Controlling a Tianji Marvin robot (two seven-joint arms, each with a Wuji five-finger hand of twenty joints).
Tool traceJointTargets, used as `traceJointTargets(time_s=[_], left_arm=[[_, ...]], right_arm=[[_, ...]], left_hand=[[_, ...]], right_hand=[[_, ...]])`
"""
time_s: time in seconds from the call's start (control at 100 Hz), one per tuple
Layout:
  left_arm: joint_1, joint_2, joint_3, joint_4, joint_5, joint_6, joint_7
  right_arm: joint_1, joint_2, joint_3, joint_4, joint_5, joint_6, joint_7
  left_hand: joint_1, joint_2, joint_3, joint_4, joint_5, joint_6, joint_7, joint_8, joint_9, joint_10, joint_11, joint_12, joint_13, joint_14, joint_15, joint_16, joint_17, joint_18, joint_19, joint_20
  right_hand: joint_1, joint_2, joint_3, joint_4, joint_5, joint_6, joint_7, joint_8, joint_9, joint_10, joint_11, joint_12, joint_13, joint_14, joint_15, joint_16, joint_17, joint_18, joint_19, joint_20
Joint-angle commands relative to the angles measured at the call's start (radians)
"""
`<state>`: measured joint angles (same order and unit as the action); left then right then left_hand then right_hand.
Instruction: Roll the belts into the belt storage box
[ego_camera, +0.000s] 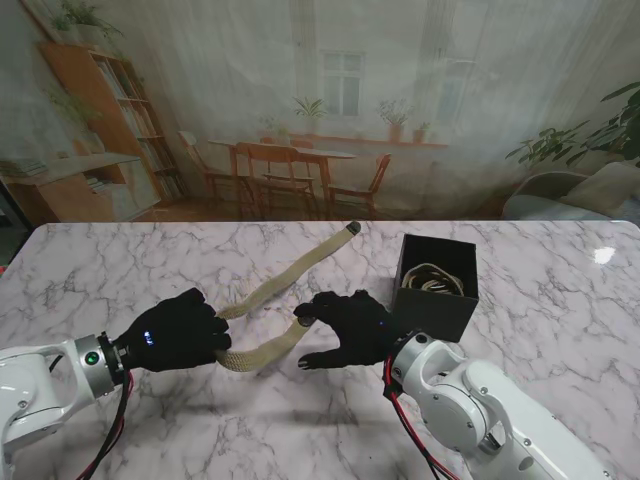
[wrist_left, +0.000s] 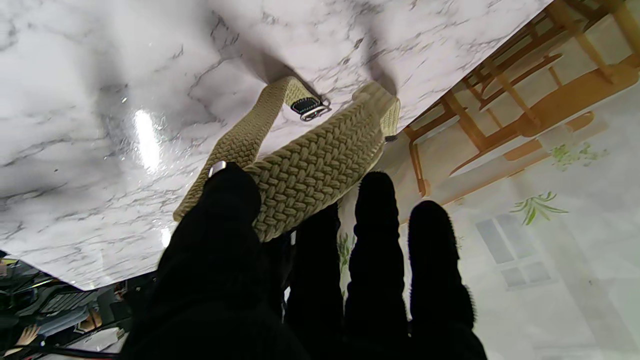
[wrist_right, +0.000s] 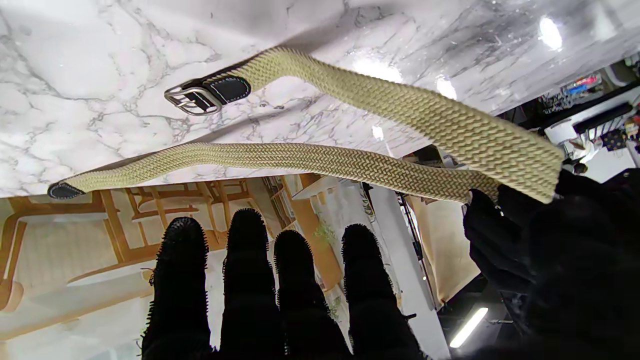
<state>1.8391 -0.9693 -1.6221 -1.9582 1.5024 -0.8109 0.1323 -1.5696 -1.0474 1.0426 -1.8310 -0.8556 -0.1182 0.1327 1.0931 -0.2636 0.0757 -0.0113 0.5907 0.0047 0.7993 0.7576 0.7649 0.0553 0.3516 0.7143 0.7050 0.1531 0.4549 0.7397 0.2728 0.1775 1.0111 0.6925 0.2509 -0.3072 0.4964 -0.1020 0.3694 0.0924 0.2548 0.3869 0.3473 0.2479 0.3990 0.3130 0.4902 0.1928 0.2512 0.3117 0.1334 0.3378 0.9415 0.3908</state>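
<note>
The scene is being lit brightly and evenly from overhead, and white glare spots are being thrown onto the glossy marble table (ego_camera: 560, 300) at its far right. Soft shadows are being cast under the belt (wrist_right: 310, 155). Straight edges are being bent by wide-angle distortion in both wrist views.

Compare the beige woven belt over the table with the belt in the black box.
The beige woven belt hangs folded into two long strands over the marble table; the belt in the black square storage box is coiled. The left hand grips the beige one at its fold; the coiled one is untouched. Whether they match in weave, I cannot tell.
</note>
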Motion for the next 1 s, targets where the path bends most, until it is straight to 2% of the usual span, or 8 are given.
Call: traceJointTargets(time_s=[0.0, 0.25, 0.47, 0.66, 0.73, 0.82, 0.91, 0.99], left_arm=[[-0.025, -0.004, 0.019, -0.027, 0.002, -0.012, -0.023], [-0.073, -0.011, 0.065, -0.040, -0.036, -0.026, -0.052], [-0.086, -0.011, 0.082, -0.033, -0.048, -0.034, -0.077], [-0.085, -0.010, 0.085, -0.027, -0.050, -0.032, -0.094], [-0.085, -0.010, 0.083, -0.021, -0.049, -0.025, -0.094], [-0.084, -0.009, 0.078, -0.016, -0.043, -0.014, -0.089], [-0.081, -0.009, 0.073, -0.014, -0.038, -0.011, -0.077], [-0.076, -0.009, 0.070, -0.016, -0.034, -0.015, -0.062]], right_arm=[[0.015, -0.007, -0.009, 0.008, 0.023, 0.013, 0.019], [0.055, -0.005, -0.038, 0.035, 0.136, 0.036, 0.083], [0.062, -0.009, -0.047, 0.045, 0.220, 0.031, 0.092], [0.082, -0.015, -0.066, 0.056, 0.295, 0.016, 0.089], [0.088, -0.016, -0.071, 0.065, 0.304, -0.016, 0.081], [0.092, -0.013, -0.070, 0.073, 0.297, -0.061, 0.086], [0.087, -0.012, -0.072, 0.064, 0.308, -0.050, 0.095], [0.077, -0.022, -0.079, 0.062, 0.273, -0.019, 0.041]], left_hand=[[0.057, -0.010, 0.017, 0.010, 0.033, -0.028, 0.016, 0.026, 0.037, 0.005, -0.007, 0.020, 0.023, 0.005, -0.011, 0.005, 0.005, 0.015, 0.036, -0.001], [0.056, -0.006, 0.017, 0.009, 0.029, -0.029, 0.014, 0.030, 0.033, 0.007, -0.004, 0.021, 0.020, 0.004, -0.007, 0.010, 0.003, 0.011, 0.043, 0.003], [0.054, -0.007, 0.017, 0.009, 0.029, -0.031, 0.014, 0.031, 0.032, 0.007, -0.002, 0.018, 0.020, 0.003, -0.006, 0.011, 0.005, 0.009, 0.045, 0.004], [0.053, -0.006, 0.016, 0.009, 0.029, -0.033, 0.014, 0.031, 0.031, 0.008, -0.001, 0.016, 0.021, 0.001, -0.006, 0.011, 0.005, 0.010, 0.045, 0.005], [0.053, -0.005, 0.016, 0.009, 0.029, -0.033, 0.013, 0.031, 0.031, 0.009, -0.001, 0.016, 0.020, 0.002, -0.007, 0.011, 0.005, 0.009, 0.045, 0.005], [0.053, -0.006, 0.016, 0.009, 0.028, -0.032, 0.013, 0.032, 0.031, 0.009, 0.000, 0.015, 0.021, 0.002, -0.006, 0.012, 0.004, 0.010, 0.045, 0.005], [0.053, -0.005, 0.016, 0.009, 0.028, -0.031, 0.013, 0.032, 0.030, 0.010, 0.001, 0.015, 0.020, 0.002, -0.006, 0.012, 0.005, 0.009, 0.046, 0.006], [0.053, -0.005, 0.016, 0.009, 0.029, -0.032, 0.014, 0.033, 0.030, 0.010, 0.001, 0.015, 0.021, 0.003, -0.005, 0.013, 0.005, 0.010, 0.047, 0.006]], right_hand=[[-0.044, -0.033, 0.002, 0.011, -0.030, 0.027, -0.028, -0.020, -0.037, 0.015, -0.024, -0.014, -0.033, 0.009, -0.040, -0.015, -0.026, 0.022, -0.025, 0.014], [-0.063, -0.149, 0.073, -0.007, -0.091, -0.178, 0.015, 0.034, -0.142, -0.006, -0.068, -0.079, -0.104, 0.005, -0.083, -0.039, -0.076, 0.024, -0.097, -0.002], [0.035, -0.212, 0.064, -0.016, 0.041, -0.392, 0.204, 0.153, -0.102, -0.016, -0.055, -0.070, -0.094, 0.006, -0.092, -0.042, -0.077, 0.032, -0.129, -0.006], [0.180, -0.250, 0.024, 0.003, 0.283, -0.444, 0.519, 0.333, -0.008, -0.020, 0.013, -0.038, -0.073, 0.006, -0.084, -0.052, -0.060, 0.037, -0.132, -0.013], [0.203, -0.325, 0.163, -0.109, 0.344, -0.489, 0.653, 0.299, 0.100, -0.044, 0.043, 0.028, -0.031, 0.003, -0.066, -0.051, -0.054, 0.055, -0.133, -0.037], [0.227, -0.403, 0.271, -0.159, 0.425, -0.524, 0.768, 0.337, 0.298, -0.122, 0.073, 0.070, 0.094, -0.022, -0.020, -0.031, -0.028, 0.084, -0.137, -0.069], [0.184, -0.401, 0.295, -0.164, 0.400, -0.441, 0.793, 0.387, 0.376, -0.114, 0.048, 0.091, 0.147, -0.018, -0.007, -0.012, -0.011, 0.092, -0.127, -0.098], [0.090, -0.330, 0.299, -0.047, 0.314, -0.298, 0.733, 0.465, 0.338, -0.087, 0.057, 0.122, 0.151, -0.016, -0.001, 0.007, 0.002, 0.088, -0.092, -0.097]])
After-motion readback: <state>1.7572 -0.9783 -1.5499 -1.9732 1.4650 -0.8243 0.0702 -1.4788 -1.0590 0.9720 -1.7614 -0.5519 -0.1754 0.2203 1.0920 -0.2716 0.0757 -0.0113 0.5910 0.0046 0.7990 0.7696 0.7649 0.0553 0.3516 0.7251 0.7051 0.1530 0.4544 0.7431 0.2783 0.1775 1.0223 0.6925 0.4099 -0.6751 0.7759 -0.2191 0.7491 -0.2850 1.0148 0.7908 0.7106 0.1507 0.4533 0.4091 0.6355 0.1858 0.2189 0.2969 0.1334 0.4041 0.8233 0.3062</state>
